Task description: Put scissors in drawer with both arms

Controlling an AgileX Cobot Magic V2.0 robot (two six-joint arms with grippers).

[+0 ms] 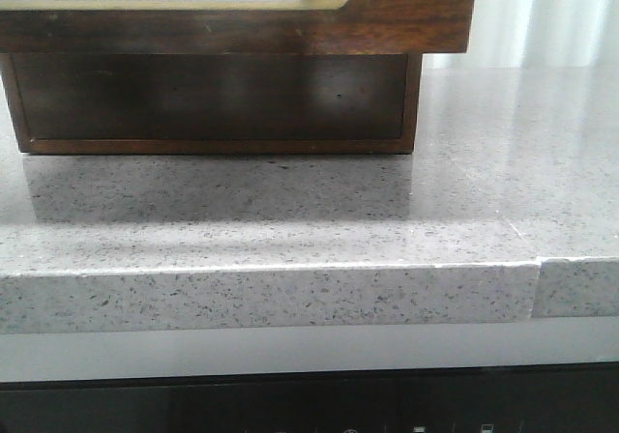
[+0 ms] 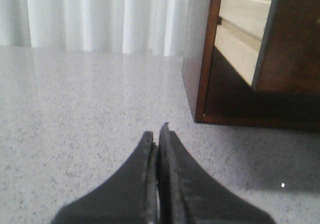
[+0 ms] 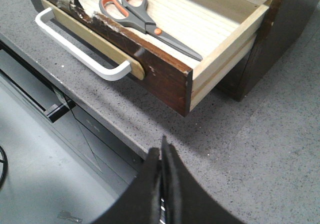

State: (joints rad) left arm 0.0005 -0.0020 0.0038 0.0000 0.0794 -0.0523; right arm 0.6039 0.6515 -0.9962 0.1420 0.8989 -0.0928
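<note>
The scissors [image 3: 142, 16] lie flat inside the open drawer [image 3: 165, 71], handles toward its front, blades pointing inward. The drawer is pulled out of the dark wooden box; its front carries a white handle [image 3: 75, 54] on a tan strip. In the front view the drawer front [image 1: 406, 13] fills the top of the picture, close to the camera. My right gripper [image 3: 162, 151] is shut and empty, above the counter edge in front of the drawer's corner. My left gripper [image 2: 157, 134] is shut and empty, low over the counter beside the box, where the drawer's pale side [image 2: 240, 34] shows.
The wooden box [image 1: 213, 100] stands on a grey speckled counter [image 1: 290, 220]. The counter's front edge [image 1: 271, 293] has a seam at the right. White curtains [image 2: 100, 16] hang behind. Below the counter lies a grey floor and dark fittings [image 3: 55, 109].
</note>
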